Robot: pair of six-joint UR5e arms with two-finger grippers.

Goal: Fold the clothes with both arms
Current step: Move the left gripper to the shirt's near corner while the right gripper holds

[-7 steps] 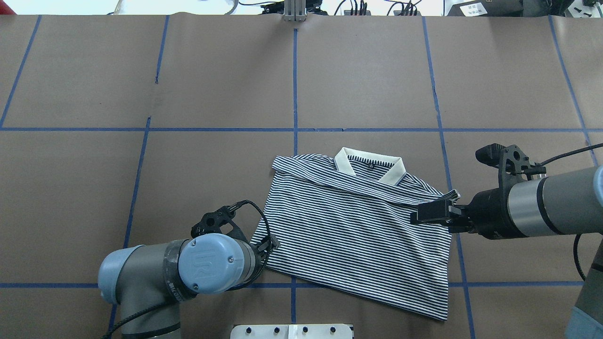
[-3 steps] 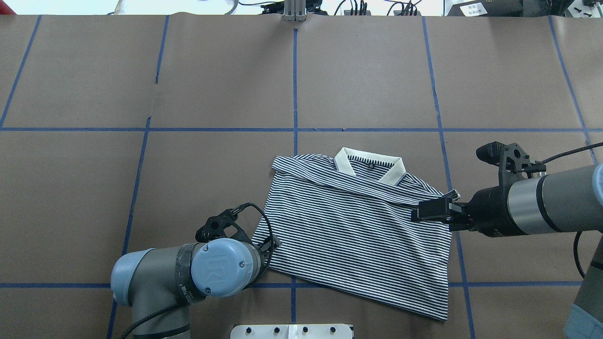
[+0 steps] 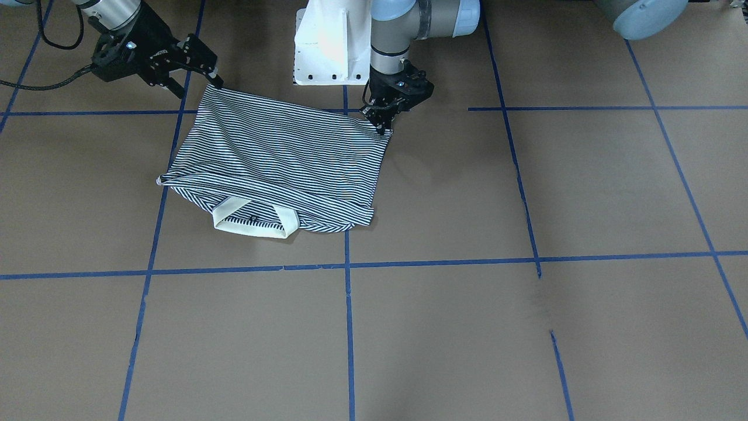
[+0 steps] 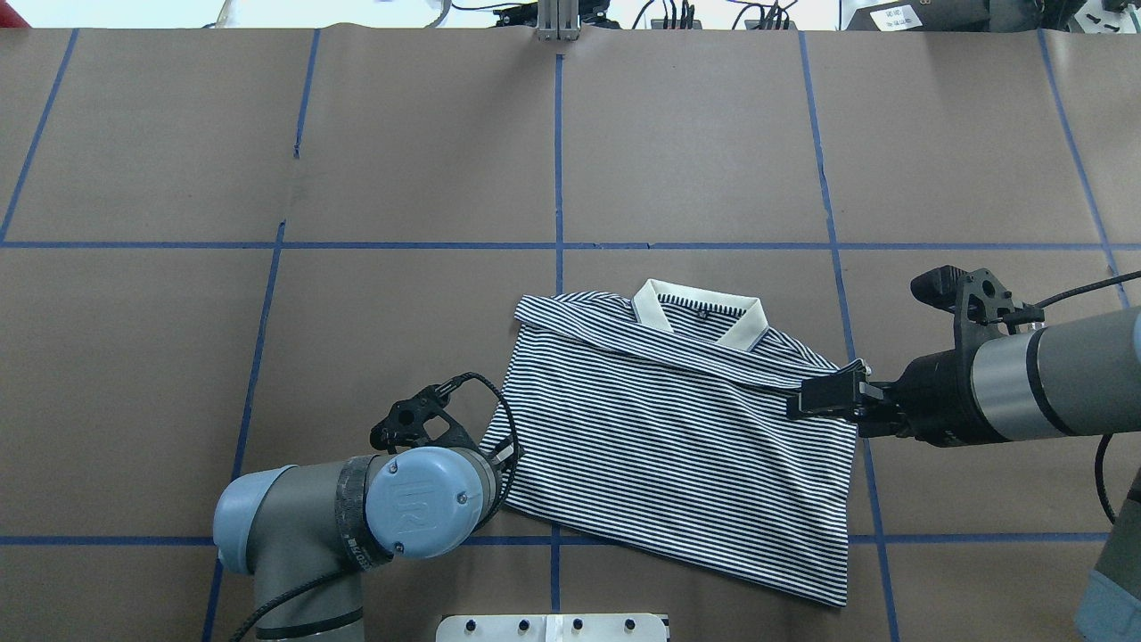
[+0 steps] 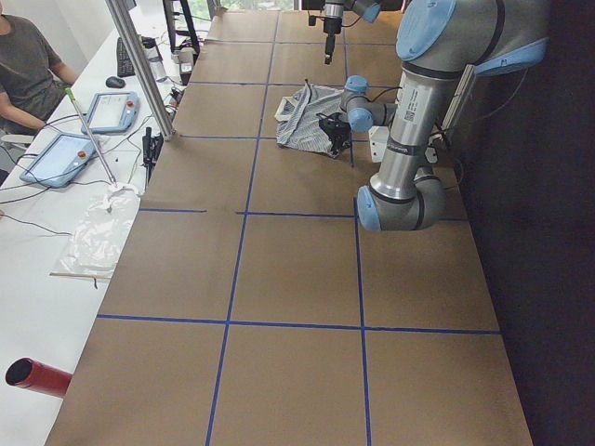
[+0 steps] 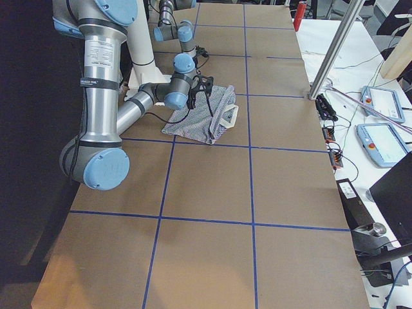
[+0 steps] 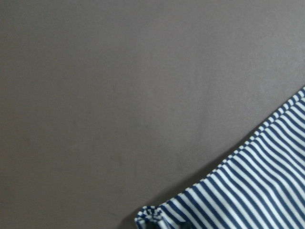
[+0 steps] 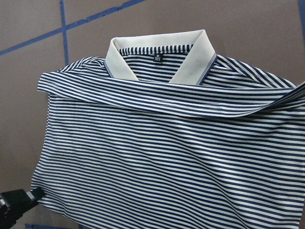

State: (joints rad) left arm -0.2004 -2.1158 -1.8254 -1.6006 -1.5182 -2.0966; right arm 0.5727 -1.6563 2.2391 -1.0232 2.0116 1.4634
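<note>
The striped polo shirt (image 4: 677,428) lies folded on the brown table, cream collar (image 4: 700,312) at the far edge and sleeves tucked in. It also shows in the front view (image 3: 280,152) and the right wrist view (image 8: 167,157). My left gripper (image 3: 383,124) points down at the shirt's near left corner, its fingers close together on a small bunch of cloth (image 7: 147,217); in the overhead view the wrist hides it. My right gripper (image 4: 793,399) is open at the shirt's right edge, just below the folded sleeve, and its fingers (image 3: 204,61) stand spread apart.
The white pedestal base (image 4: 553,627) stands at the near table edge, close to the shirt's hem. Blue tape lines (image 4: 559,160) grid the table. Beyond the far edge are a metal post (image 5: 139,65), tablets (image 5: 112,110) and a seated person (image 5: 28,65).
My right gripper has drawn back a little to the right, still over the shirt's edge. My left arm's elbow has swung right while its wrist stayed at the corner. The shirt has not moved.
</note>
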